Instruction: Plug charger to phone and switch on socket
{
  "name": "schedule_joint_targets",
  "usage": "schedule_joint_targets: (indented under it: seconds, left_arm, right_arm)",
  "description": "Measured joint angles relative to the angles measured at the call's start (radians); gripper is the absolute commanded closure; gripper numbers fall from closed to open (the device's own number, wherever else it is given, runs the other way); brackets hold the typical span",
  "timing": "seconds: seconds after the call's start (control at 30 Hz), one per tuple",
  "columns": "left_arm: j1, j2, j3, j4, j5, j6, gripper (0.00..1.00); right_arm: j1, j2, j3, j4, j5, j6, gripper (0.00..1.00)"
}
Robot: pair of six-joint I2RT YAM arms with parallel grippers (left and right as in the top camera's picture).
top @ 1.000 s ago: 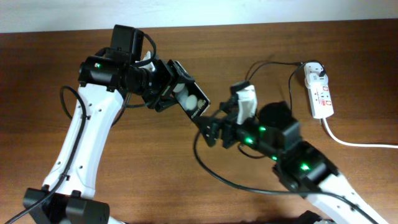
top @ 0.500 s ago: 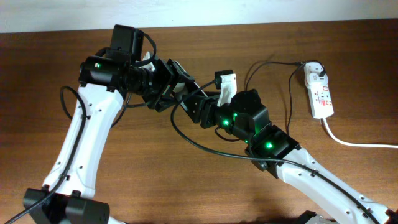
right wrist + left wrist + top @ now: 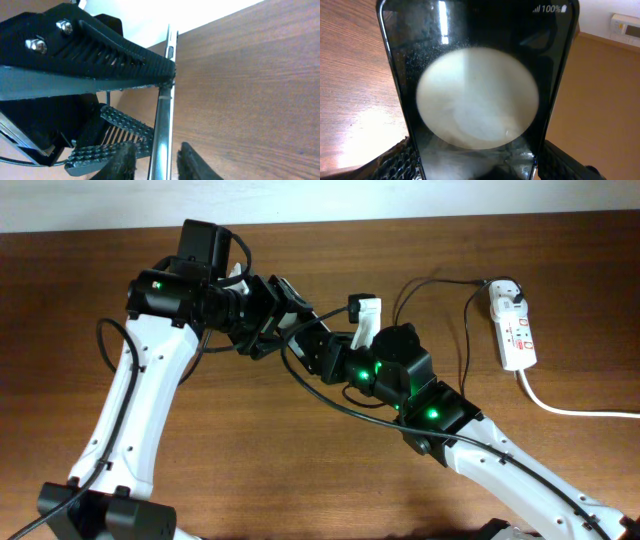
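The phone (image 3: pixel 296 308) is held above the table at a tilt, with my left gripper (image 3: pixel 265 320) shut on its lower part. In the left wrist view its glossy face (image 3: pixel 477 100) fills the frame, clamped between my fingers (image 3: pixel 395 162). My right gripper (image 3: pixel 305 340) has come up to the phone's free end. In the right wrist view its two fingertips straddle the phone's thin metal edge (image 3: pixel 164 115), with narrow gaps on both sides. The charger cable (image 3: pixel 340 408) curves under the right arm toward the socket (image 3: pixel 514 330) at the far right. Its plug tip is hidden.
A dark plug head (image 3: pixel 510 293) sits in the socket's far end. A thick white cord (image 3: pixel 570 408) runs off to the right edge. Both arms cross over the middle of the wooden table (image 3: pixel 80 290).
My right arm moved up and left from mid-table to the phone, and its jaws narrowed round the phone's edge. The left arm and phone stayed still.
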Motion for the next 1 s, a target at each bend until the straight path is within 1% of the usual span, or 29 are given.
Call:
schedule_joint_targets:
  seconds: [0.13,0.2,0.3,0.4,0.47,0.5,0.53,0.57,0.6,0.67,0.87,1.0]
  left_arm:
    - [0.000,0.000,0.000,0.000,0.000,0.000,0.39]
    - [0.000,0.000,0.000,0.000,0.000,0.000,0.38]
    - [0.000,0.000,0.000,0.000,0.000,0.000,0.37]
    - [0.000,0.000,0.000,0.000,0.000,0.000,0.34]
    - [0.000,0.000,0.000,-0.002,0.000,-0.003,0.28]
    - [0.000,0.000,0.000,-0.004,-0.001,-0.003,0.22]
    - [0.002,0.000,0.000,-0.007,-0.002,-0.006,0.19]
    - [0.002,0.000,0.000,-0.009,-0.004,-0.011,0.18]
    - [0.002,0.000,0.000,-0.010,-0.005,-0.012,0.11]
    - [0.002,0.000,0.000,-0.011,0.003,-0.018,0.01]
    - [0.004,0.000,0.002,-0.012,0.069,-0.011,0.01]
    - [0.058,-0.031,0.002,-0.024,0.116,0.074,0.01]
  right_arm:
    - [0.000,0.000,0.000,0.000,-0.001,0.040,0.76]
    - [0.000,0.000,0.000,0.000,-0.001,0.050,0.82]
    - [0.000,0.000,0.000,0.000,-0.002,0.057,0.84]
    - [0.000,0.000,0.000,-0.003,0.000,0.067,0.90]
    - [0.000,0.001,0.000,-0.007,0.004,0.066,0.92]
    - [0.000,0.002,0.000,-0.008,0.005,0.063,0.92]
    - [0.000,0.004,0.000,-0.008,0.004,0.058,0.93]
    - [0.000,0.005,0.000,-0.008,0.003,0.055,0.93]
    - [0.000,0.005,0.000,-0.008,0.003,0.054,0.94]
    - [0.000,0.006,0.000,-0.008,0.000,0.058,0.94]
    - [0.000,0.006,0.000,-0.009,-0.003,0.068,0.94]
    - [0.000,-0.002,0.000,-0.010,-0.003,0.071,0.94]
